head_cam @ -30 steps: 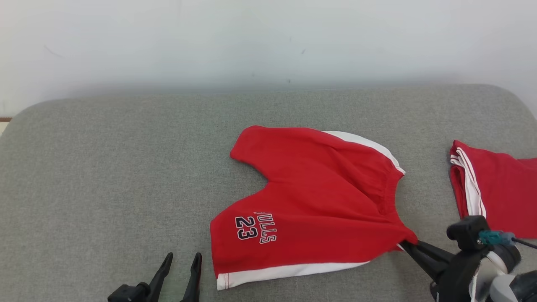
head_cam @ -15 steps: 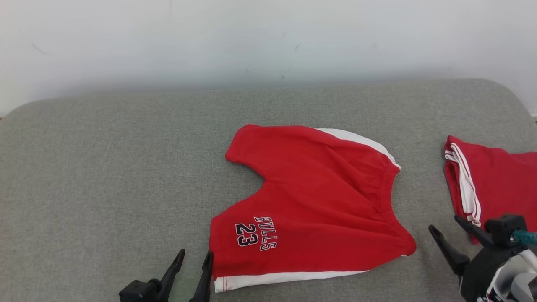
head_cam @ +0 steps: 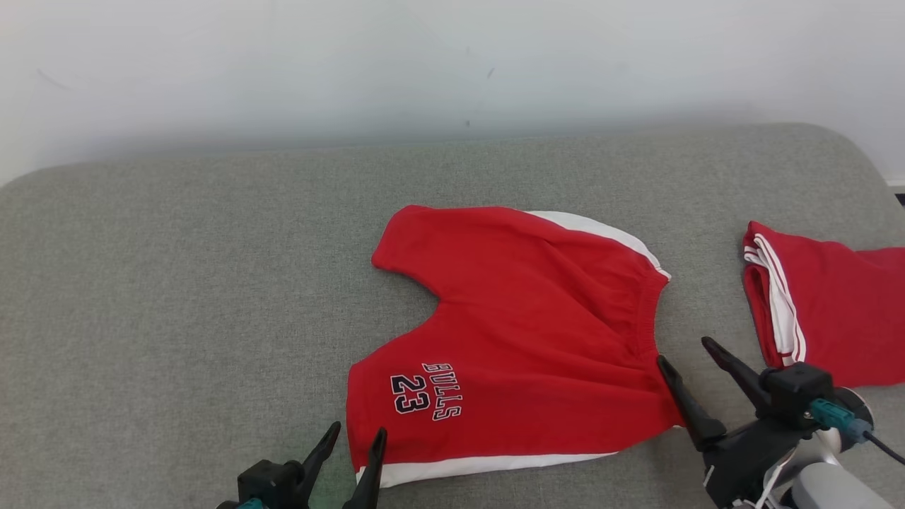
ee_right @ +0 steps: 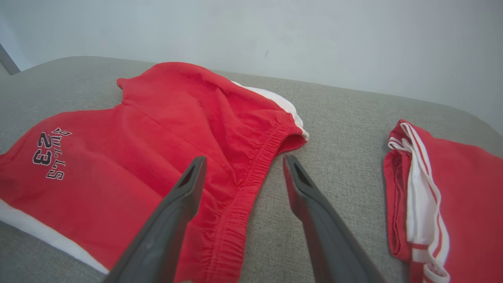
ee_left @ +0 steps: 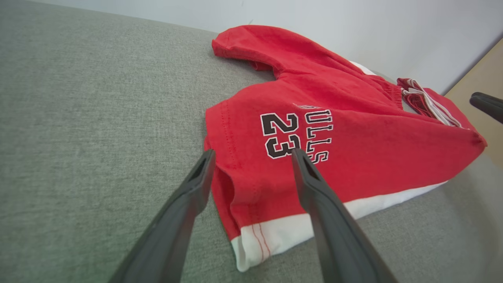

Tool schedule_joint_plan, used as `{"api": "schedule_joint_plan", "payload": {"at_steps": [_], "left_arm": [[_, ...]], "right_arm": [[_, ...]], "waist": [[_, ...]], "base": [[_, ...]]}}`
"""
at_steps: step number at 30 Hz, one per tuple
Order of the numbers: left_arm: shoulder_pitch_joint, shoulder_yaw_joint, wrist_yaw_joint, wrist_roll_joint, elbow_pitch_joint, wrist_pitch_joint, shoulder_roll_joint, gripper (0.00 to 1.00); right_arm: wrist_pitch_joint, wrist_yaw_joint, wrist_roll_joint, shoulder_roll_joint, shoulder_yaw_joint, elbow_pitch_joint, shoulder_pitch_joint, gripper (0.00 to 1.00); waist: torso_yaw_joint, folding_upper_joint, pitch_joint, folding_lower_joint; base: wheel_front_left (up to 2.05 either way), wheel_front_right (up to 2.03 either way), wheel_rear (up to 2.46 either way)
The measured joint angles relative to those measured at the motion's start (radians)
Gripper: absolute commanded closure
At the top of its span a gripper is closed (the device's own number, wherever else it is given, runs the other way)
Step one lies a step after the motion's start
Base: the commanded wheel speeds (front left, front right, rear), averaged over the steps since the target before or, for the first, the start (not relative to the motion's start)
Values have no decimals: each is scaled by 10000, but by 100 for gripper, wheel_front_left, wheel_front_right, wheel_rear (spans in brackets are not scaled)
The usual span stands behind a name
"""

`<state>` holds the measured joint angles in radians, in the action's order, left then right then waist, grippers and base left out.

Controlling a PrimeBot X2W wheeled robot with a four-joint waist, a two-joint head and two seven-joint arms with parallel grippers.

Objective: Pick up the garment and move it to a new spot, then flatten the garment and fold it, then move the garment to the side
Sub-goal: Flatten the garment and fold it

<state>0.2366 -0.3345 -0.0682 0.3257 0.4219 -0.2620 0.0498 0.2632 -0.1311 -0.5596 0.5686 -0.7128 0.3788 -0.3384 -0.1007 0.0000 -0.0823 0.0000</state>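
While the red shorts (head_cam: 523, 318) lie spread on the grey cushion (head_cam: 177, 283), your left gripper (head_cam: 358, 428) at their hem and right gripper (head_cam: 684, 351) astride their waistband gape empty, and a shallow pinch could slip and rumple them.

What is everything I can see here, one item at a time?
shorts: one, red with white side stripes and dark "BULLS 23" print, spread mid-cushion.
folded garment: one, red with white stripes, at the right of the cushion, apart from the shorts.
cushion: one, grey fabric, under both garments.
wall: one, white, behind the cushion.
left end effector: one, dark, open, at the shorts' near hem corner.
right end effector: one, dark, open, by the shorts' waistband.
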Motion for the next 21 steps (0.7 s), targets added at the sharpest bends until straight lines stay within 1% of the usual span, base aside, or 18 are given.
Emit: {"api": "schedule_joint_plan", "payload": {"at_steps": [2,6,9,16,18,19,20,21], "left_arm": [[158,-105,81,13,247,0,2,0],[331,-324,100,127,644,0,0,0],[384,-418,188,190,972,0,0,0],[568,-470,270,357,1150,0,0,0],[607,-456,270,368,1154,0,0,25],[637,-443,268,374,1154,0,0,51],[680,-422,257,370,1114,0,0,62],[721,-389,255,336,999,0,0,80]], "right_arm": [[2,0,155,-163,15,-52,1,0],[2,0,253,-424,21,-56,27,0],[2,0,249,-504,69,-54,51,0],[2,0,249,-581,334,-73,77,0],[2,0,249,-594,435,-79,110,0],[2,0,249,-596,479,-86,134,0],[2,0,249,-606,529,-84,160,0],[0,0,249,-619,564,-86,193,0]], "waist": [[22,0,-45,0],[47,0,-130,0],[21,0,-190,0],[-164,0,-376,0],[-221,0,-435,0],[-248,0,-462,1],[-273,0,-489,0],[-293,0,-516,1]], "base": [[0,0,0],[0,0,0],[0,0,0],[0,0,0],[0,0,0],[0,0,0],[0,0,0],[0,0,0]]}}
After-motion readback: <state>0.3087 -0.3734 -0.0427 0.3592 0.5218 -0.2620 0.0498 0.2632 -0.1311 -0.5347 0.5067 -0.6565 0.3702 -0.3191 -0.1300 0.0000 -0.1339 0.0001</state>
